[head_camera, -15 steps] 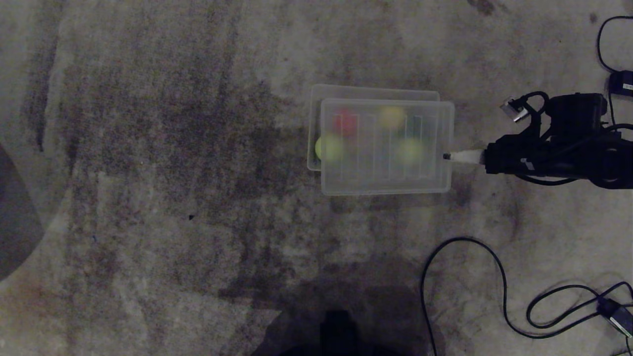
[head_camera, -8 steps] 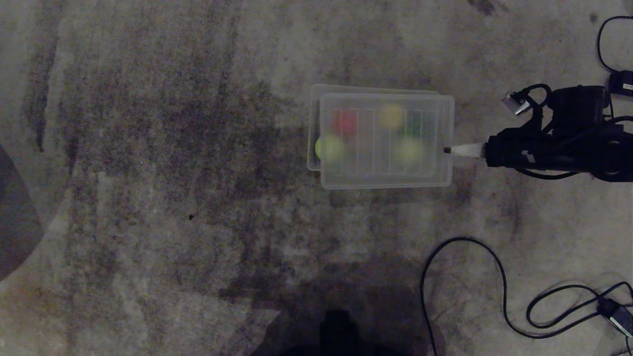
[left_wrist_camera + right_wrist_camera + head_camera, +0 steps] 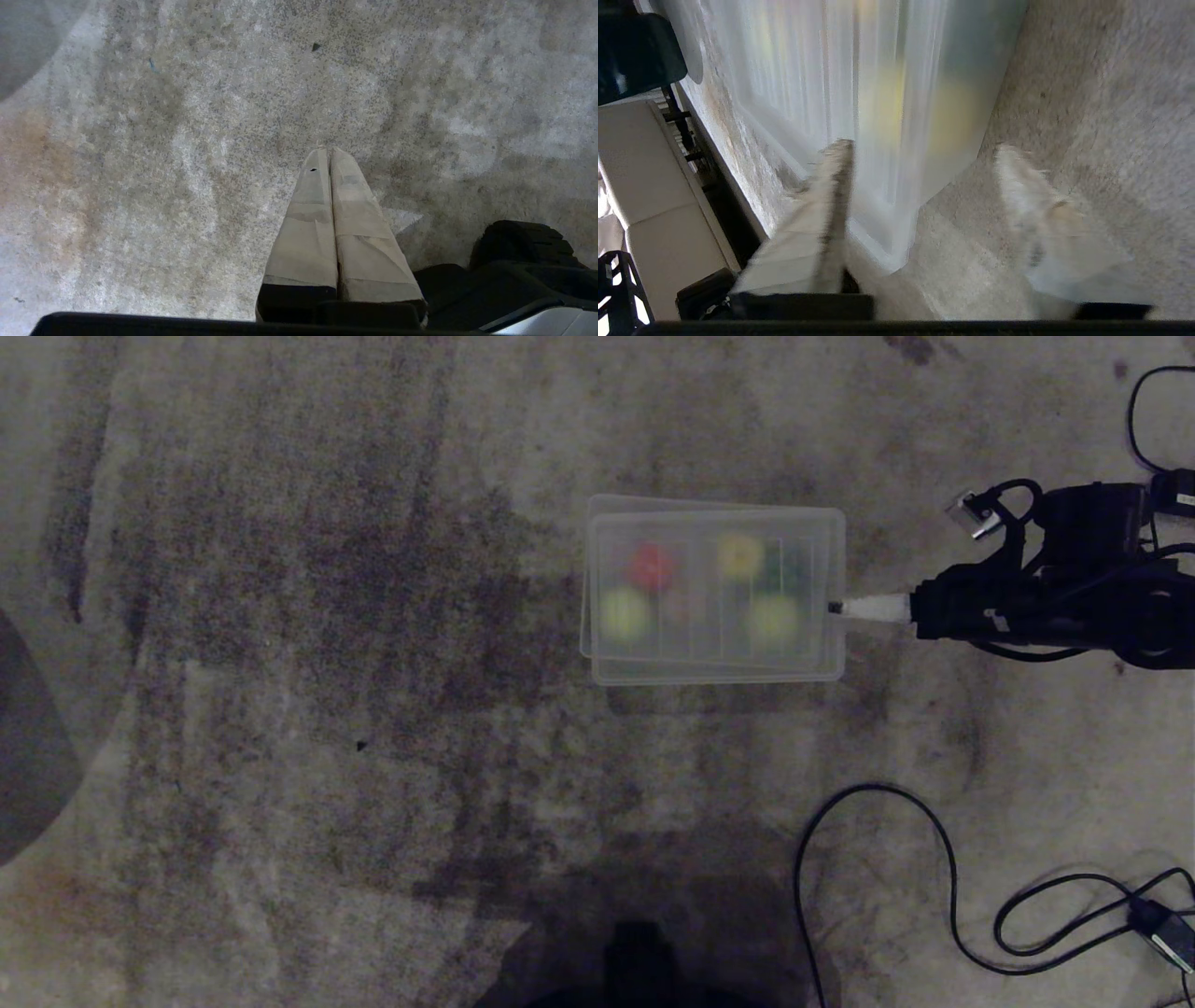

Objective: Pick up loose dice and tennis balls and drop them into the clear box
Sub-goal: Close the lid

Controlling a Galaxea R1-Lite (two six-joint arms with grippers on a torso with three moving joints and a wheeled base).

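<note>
The right gripper (image 3: 834, 608) sits at the right side of the head picture, about halfway up, and its tip is right at the right edge of the flat ribbed lid (image 3: 717, 595). In the right wrist picture its two fingers (image 3: 822, 205) are spread apart. One is beside the lid and the other is over the carpet (image 3: 327, 709). Nothing is pinched between them, so the hand is open and holds nothing.

The lid lies on top of the clear box (image 3: 586, 581), which is a little right of the middle, in the upper half of the head picture. The lid is a bit crooked, so a strip of the box shows on its left and top sides.

Through the lid you can see blurry colours. I count two tennis balls: one (image 3: 624, 614) on the left and one (image 3: 773, 621) on the right. I count the dice too: a red one (image 3: 651, 566), a yellow one (image 3: 739, 556), a dark green one (image 3: 794, 574), and maybe a pale tan one (image 3: 684, 607), but that one is too faint to be sure.

No dice or balls are loose on the carpet. So I think the picking up is done, and the lid is on or nearly on.

The left gripper (image 3: 329, 156) is only in its own wrist picture, with its fingers pressed together over bare carpet. It holds nothing.

Two black cables (image 3: 896, 859) lie at the right edge.
</note>
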